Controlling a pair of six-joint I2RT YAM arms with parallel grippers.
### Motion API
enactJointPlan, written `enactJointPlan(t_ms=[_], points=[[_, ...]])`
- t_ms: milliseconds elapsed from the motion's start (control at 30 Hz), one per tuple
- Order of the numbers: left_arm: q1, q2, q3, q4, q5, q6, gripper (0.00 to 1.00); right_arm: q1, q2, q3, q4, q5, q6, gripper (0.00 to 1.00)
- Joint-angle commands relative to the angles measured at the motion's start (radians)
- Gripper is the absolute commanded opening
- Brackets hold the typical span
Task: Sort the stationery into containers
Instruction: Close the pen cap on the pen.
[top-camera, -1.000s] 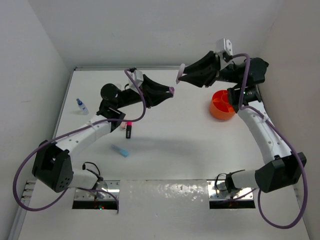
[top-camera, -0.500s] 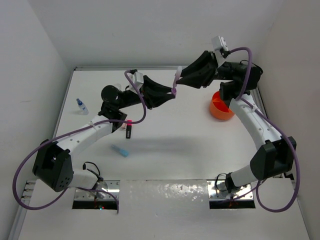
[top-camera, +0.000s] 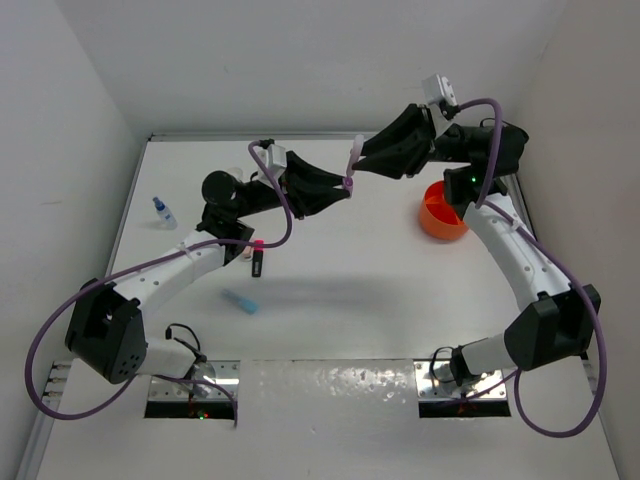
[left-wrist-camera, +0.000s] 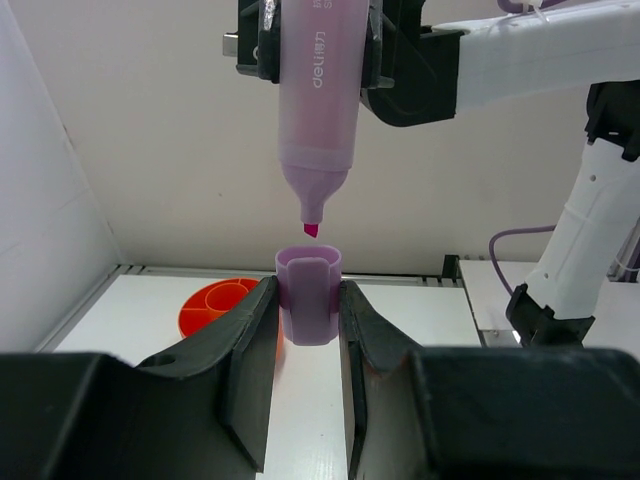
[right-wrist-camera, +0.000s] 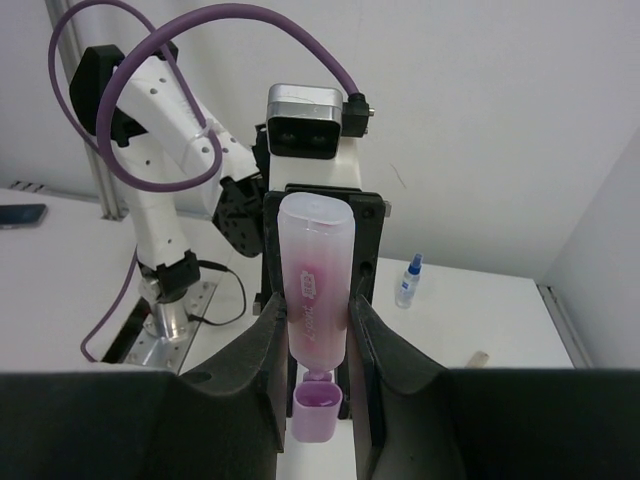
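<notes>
Step in hand: the pink highlighter (left-wrist-camera: 320, 110) is getting its cap (left-wrist-camera: 308, 315) back, in the air above the middle of the bench (top-camera: 350, 300).
Left jaws: closed narrow on the lilac cap, which stands upright with its open mouth up.
Right jaws: closed on the highlighter's body, which points down with its tip just above the cap's mouth, in line with it and not yet inside.
Done: I judge little is finished. The orange tub (top-camera: 440, 212) stands at the right side of the bench, partly behind the right arm. I cannot tell whether anything lies in its compartments.
Left to do: press the highlighter into the cap, then carry it to the tub. The black marker with pink cap (top-camera: 256, 258), the light-blue highlighter (top-camera: 240, 301) and the blue-capped bottle (top-camera: 160, 210) lie on the left half of the bench, well apart from the tub.
Change since a second ago: the right hand has shifted and turned a little, so the highlighter, then already near the cap, now hangs right over it.
Change in the last half second: almost none, only a small alignment.
Unchanged: the left arm, the tub and the things on the bench are in the same places.
</notes>
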Motion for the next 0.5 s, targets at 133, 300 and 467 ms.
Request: enactJointPlan(t_ms=[133, 300, 467], points=[[0.004, -0.014, 0.042, 0.053, 0.019, -0.019, 0.0, 0.004, -0.018, -0.002, -0.013, -0.012, -0.057, 0.0], [0.008, -0.012, 0.047, 0.054, 0.019, -0.022, 0.0, 0.004, -0.023, -0.015, -0.044, -0.009, -0.083, 0.0], [0.013, -0.017, 0.044, 0.051, 0.019, -0.017, 0.0, 0.004, -0.035, -0.019, -0.131, -0.007, -0.164, 0.0]])
